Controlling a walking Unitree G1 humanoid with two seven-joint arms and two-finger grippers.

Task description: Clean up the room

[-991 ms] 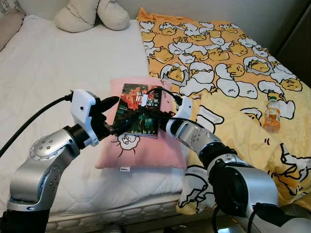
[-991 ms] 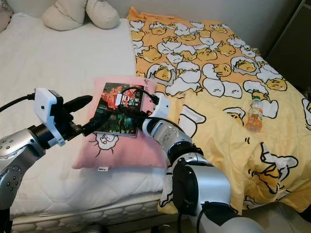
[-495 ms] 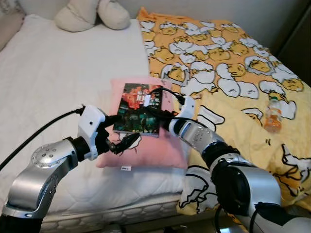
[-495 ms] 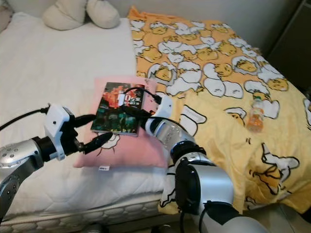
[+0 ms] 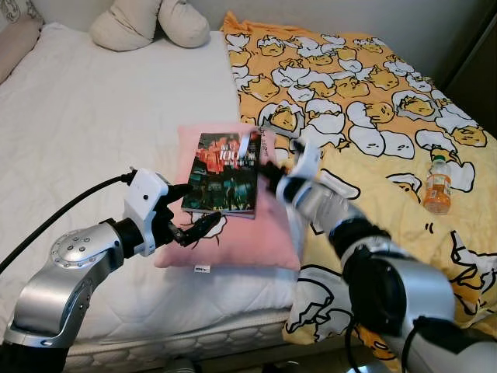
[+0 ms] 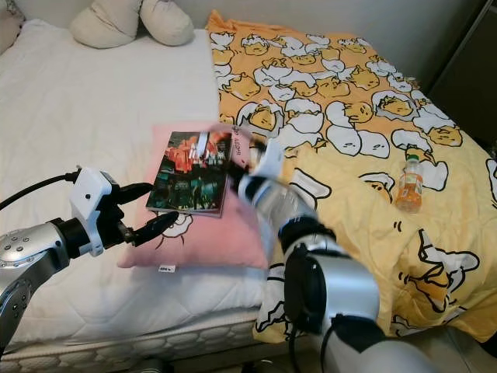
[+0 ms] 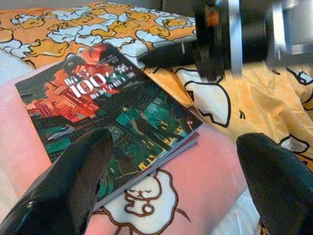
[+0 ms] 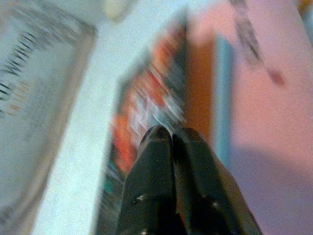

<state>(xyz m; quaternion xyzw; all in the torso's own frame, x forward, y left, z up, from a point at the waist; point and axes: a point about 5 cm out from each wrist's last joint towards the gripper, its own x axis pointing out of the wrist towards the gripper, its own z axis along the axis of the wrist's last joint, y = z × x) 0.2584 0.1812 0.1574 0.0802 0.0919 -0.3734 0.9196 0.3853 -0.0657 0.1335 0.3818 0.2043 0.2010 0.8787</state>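
Note:
A book (image 5: 224, 172) with a dark red and green cover lies flat on a pink pillow (image 5: 248, 237) on the bed. My left gripper (image 5: 203, 206) is open just off the book's near left corner, holding nothing. In the left wrist view its two fingers (image 7: 83, 166) straddle the book's near edge (image 7: 146, 161). My right gripper (image 5: 264, 165), blurred by motion, hovers at the book's right edge. In the right wrist view its fingertips (image 8: 168, 133) are pressed together, shut on nothing, above the book cover.
A yellow blanket (image 5: 365, 101) with a cartoon egg print covers the right half of the bed. An orange drink bottle (image 5: 437, 184) lies on it at the right. Cream pillows (image 5: 147, 23) sit at the head, white mattress (image 5: 85, 132) at the left.
A second ago both grippers were at the book's edges. The left one dropped back toward the pillow's near edge. The right one has just swung along the book's right side, and the book rests flat.

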